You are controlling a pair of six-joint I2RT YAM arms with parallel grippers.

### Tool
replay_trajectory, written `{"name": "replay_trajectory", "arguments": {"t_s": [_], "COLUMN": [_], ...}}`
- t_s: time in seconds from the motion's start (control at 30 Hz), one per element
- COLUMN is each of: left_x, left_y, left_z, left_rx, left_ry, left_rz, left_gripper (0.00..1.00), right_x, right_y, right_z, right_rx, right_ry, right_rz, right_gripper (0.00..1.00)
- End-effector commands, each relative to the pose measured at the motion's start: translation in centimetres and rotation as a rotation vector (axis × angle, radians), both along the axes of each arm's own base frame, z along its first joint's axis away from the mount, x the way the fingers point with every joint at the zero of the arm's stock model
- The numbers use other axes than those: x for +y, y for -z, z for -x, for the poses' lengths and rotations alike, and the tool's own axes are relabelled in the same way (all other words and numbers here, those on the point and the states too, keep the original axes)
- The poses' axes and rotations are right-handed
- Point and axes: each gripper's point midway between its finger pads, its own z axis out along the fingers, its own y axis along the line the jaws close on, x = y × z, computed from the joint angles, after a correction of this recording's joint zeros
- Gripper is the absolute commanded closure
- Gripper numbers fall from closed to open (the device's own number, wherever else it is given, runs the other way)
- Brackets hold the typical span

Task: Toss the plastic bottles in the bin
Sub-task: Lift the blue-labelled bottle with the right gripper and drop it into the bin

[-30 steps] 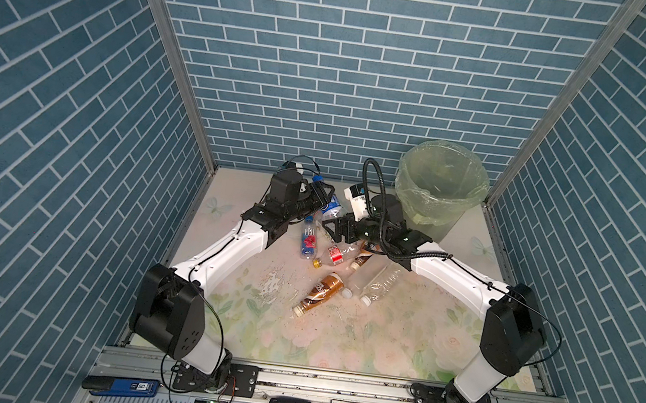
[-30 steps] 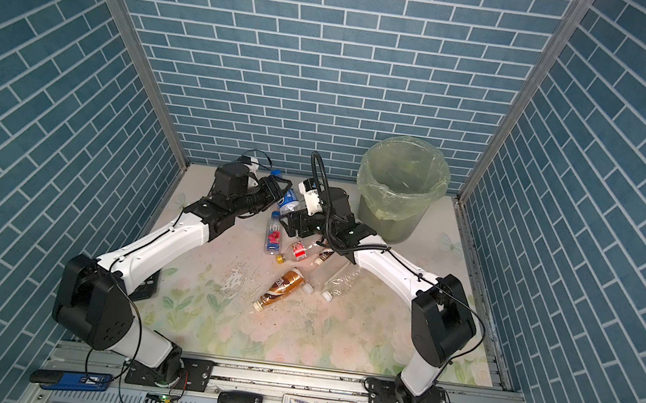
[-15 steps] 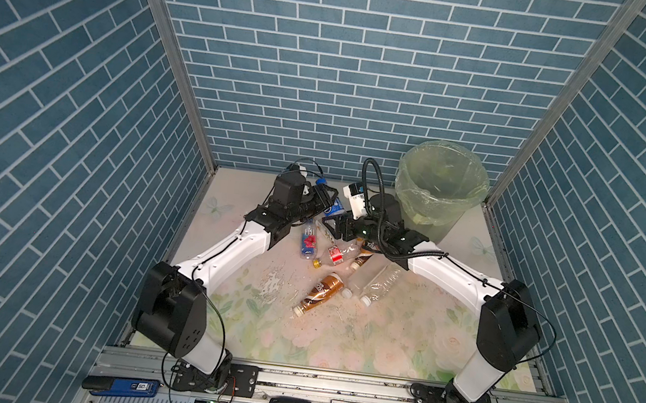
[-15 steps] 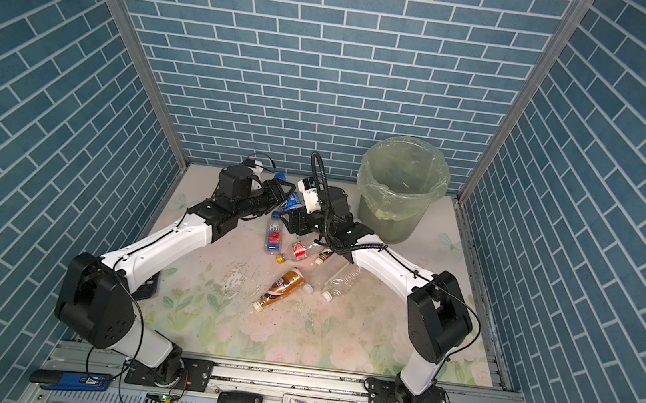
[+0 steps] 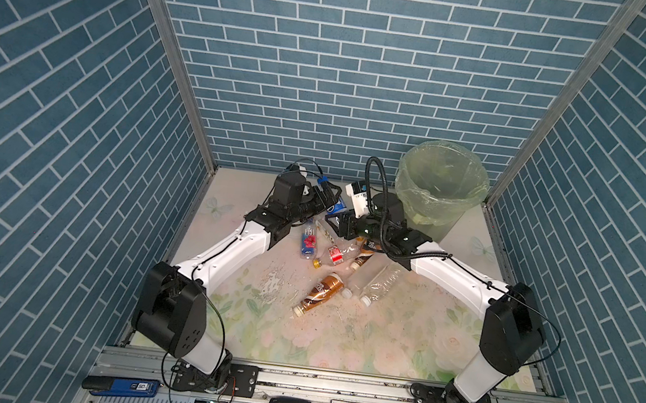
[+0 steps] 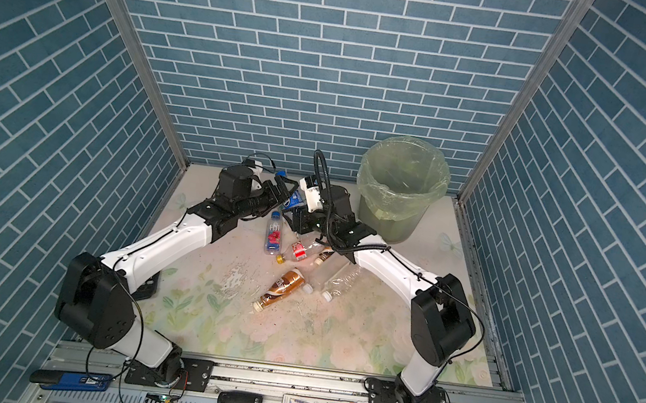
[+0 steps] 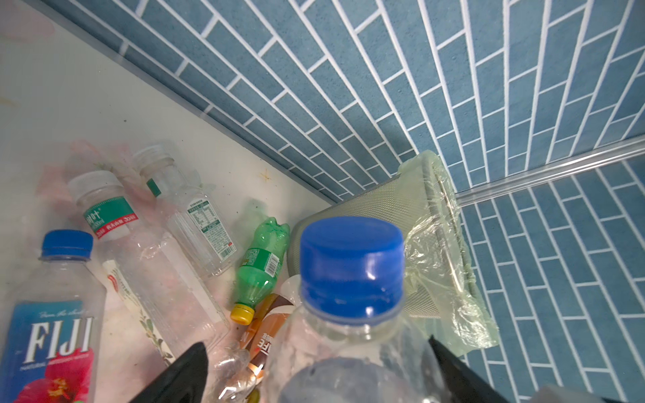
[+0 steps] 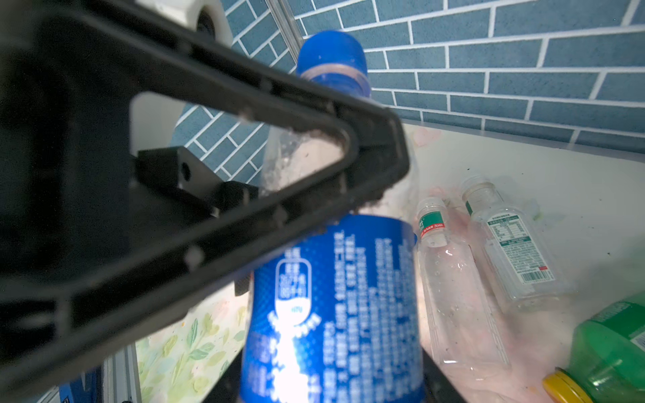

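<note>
Mid-handover above the far middle of the floral tabletop [image 5: 338, 338]. Clamped in the right gripper [image 5: 338, 219] by its labelled lower body: a clear plastic bottle with blue cap and blue label [image 8: 331, 296]. Hangs off the table, between the two grippers in both top views. Flanked higher up by the left gripper [image 7: 316, 343], spread wide, with one black finger [image 7: 181, 370] plainly apart from the bottle wall. No hold there, by the look of it. Points cap-end toward the back wall [image 5: 327, 86] and base toward the right gripper, long axis tilted, neither flat nor fully upright.

Turns next on one relation: where the round grey mesh bin lined with pale green plastic bag [image 5: 434, 216] lies from the held bottle. Stands in the far right corner, just beside the right arm's wrist and much nearer that arm than the left. Lies to the right of the bottle and a little farther back. Calls, as a judgement, for drawing clear of the left fingers, then swinging right over the rim.

Left on the table:
- A green plastic bottle with yellow cap [image 7: 260, 265] by the bin's foot.
- Two clear white-capped bottles [image 7: 195, 223] beside it.
- A clear Fiji-labelled bottle [image 7: 52, 314].
- A brown bottle [image 5: 320, 294] nearer the front.
</note>
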Motion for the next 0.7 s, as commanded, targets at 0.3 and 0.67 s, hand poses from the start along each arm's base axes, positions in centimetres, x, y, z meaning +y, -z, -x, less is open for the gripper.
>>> {"name": "replay_trajectory", "arguments": {"t_s": [0.3,0.67], "left_x": [-0.1,-1.6], "left_y": [-4.9,-11.6], "left_z": [-1.3,-1.3], "left_rx": [-0.089,-0.294], "left_ry": [0.024,0.116], "left_rz": [-0.046,0.001], "left_gripper": [0.01,0.01], "right_x": [-4.1,-10.9], "right_y": [-4.9,-14.1], "right_z": [-1.7,-4.6], "right_rx": [-0.044,-0.186], "right_ry": [0.096,0.268], "right_rz": [0.016,0.077], "right_gripper": [0.59,0.61]}}
